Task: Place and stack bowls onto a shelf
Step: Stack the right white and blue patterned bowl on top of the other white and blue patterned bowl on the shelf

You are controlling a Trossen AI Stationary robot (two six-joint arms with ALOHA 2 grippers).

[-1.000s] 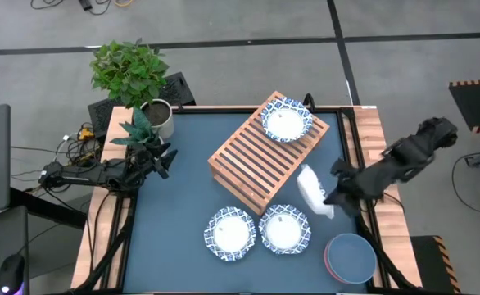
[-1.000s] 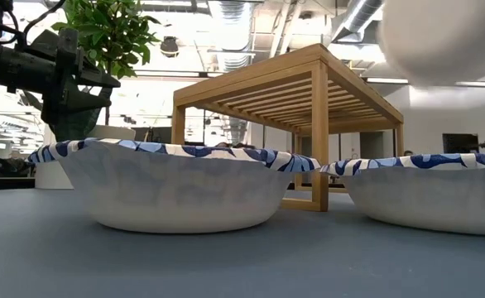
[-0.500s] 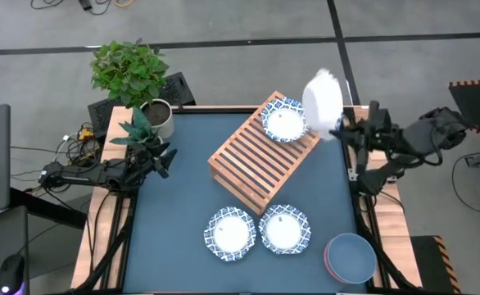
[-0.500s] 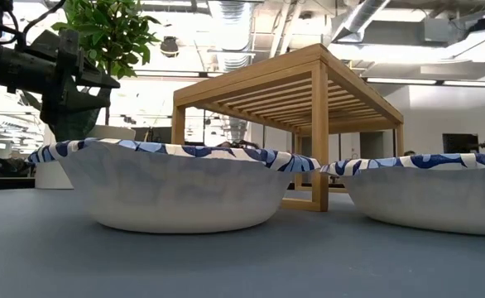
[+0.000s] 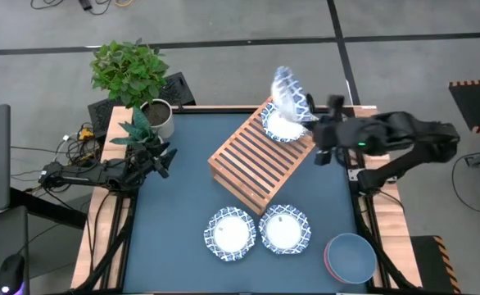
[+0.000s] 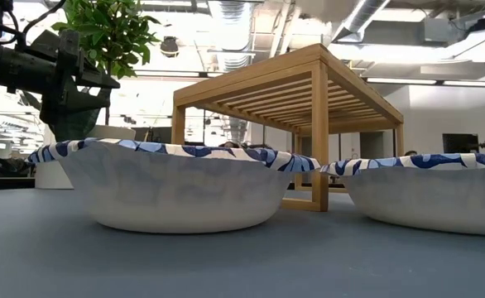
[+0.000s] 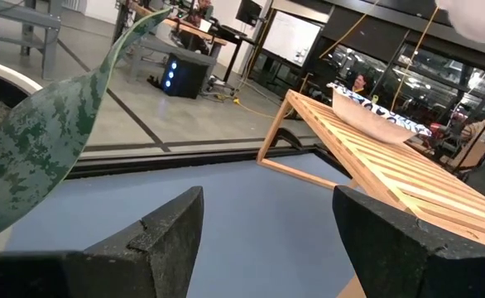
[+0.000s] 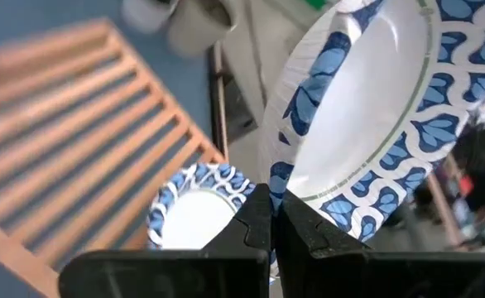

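No readable text, labels, brands or numbers on anything in view.

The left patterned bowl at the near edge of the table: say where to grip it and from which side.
Take the left patterned bowl by its blue-and-white rim, coming straight down from above with one finger inside and one outside. It sits upright with thin flared walls, too wide to span. Use the rim's left side: the neighbouring bowl nearly touches the right. The right gripper holds its tilted bowl this way.

Light: bright, even, from ceiling fixtures [image 6: 226,12].
Blur: moving bowl [image 5: 287,97] smeared; shelf [image 8: 69,124] soft.
Shadows: faint.
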